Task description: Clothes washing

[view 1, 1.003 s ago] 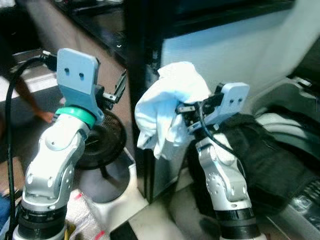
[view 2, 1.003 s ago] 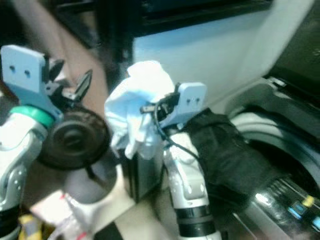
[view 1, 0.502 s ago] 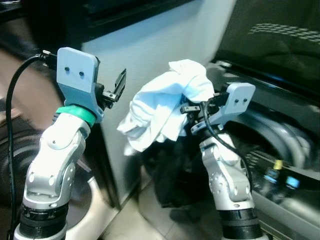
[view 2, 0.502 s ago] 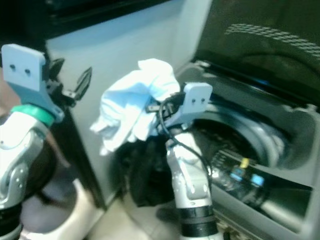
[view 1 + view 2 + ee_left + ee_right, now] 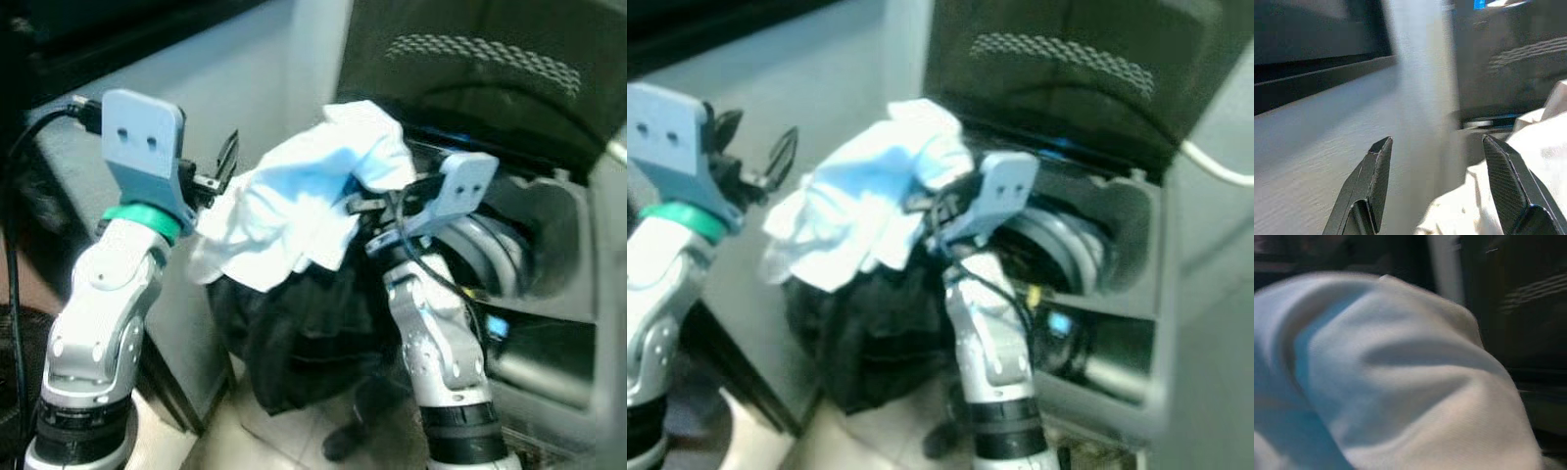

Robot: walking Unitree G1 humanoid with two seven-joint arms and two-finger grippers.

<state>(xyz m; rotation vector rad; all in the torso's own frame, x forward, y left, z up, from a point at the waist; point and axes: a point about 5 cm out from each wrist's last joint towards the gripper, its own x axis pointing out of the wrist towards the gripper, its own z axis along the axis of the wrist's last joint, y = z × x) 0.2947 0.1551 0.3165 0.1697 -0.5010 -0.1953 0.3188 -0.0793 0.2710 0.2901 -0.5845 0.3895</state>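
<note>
1. Between my two arms, held high at the centre of the scene, hangs the white garment. I carry it bunched and raised so that it clears the washer's rim on the way to the tub.

2. Beneath the white garment hangs a black garment, draping down toward the floor just left of my right forearm. I cannot tell whether it is caught in the same grasp or only draped over my arm.

3. My right gripper is clamped on the white garment. The fingertips are buried in the cloth, and the right wrist view looks straight onto white folds, which is consistent with a firm pinch close to the camera.

4. My left gripper is raised at the left, fingers spread apart and grasping nothing. The edge of the white garment lies just beside one finger. I judge that this arm is held ready to support or gather the loose cloth.

5. To the right stands the washing machine with its lid raised at the far side and the tub opening exposed. The load is near the opening but not yet over it.

6. To the far left stands a pale wall panel, which my left gripper faces.
</note>
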